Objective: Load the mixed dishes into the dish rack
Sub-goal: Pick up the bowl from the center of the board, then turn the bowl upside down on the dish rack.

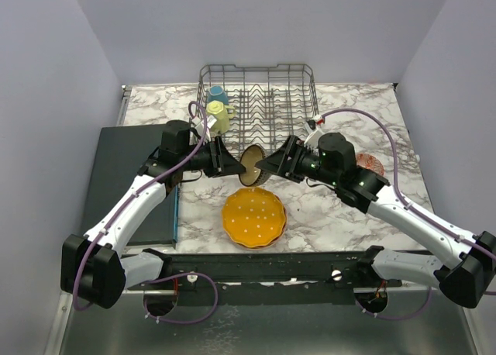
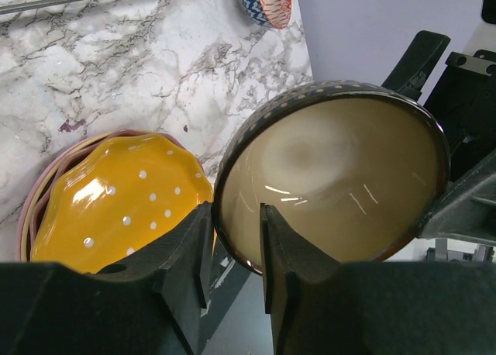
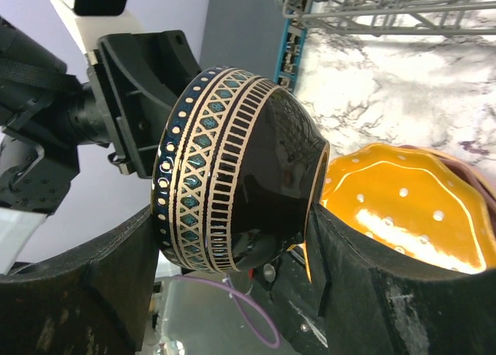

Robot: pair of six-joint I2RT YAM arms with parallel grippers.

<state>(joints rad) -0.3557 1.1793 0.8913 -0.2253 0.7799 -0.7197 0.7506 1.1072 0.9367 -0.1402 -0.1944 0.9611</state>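
Observation:
A dark brown bowl point(image 1: 252, 163) with gold and teal bands hangs in the air between both arms, tipped on its side above the table. My right gripper point(image 1: 265, 166) is shut on it, one finger on the rim and one on the base point(image 3: 232, 177). My left gripper point(image 2: 236, 215) stands open astride the bowl's rim point(image 2: 333, 177), with a gap beside the wall. Below lies an orange scalloped, white-dotted plate point(image 1: 254, 217) on a pink plate point(image 2: 27, 208). The grey wire dish rack point(image 1: 257, 66) stands behind, with a blue mug point(image 1: 217, 95) and a yellow mug point(image 1: 219, 118) at its left end.
A blue-patterned bowl with an orange inside point(image 1: 370, 165) sits on the marble to the right, behind my right arm. A dark flat mat point(image 1: 124, 184) covers the table's left side under my left arm. Grey walls close in on both sides.

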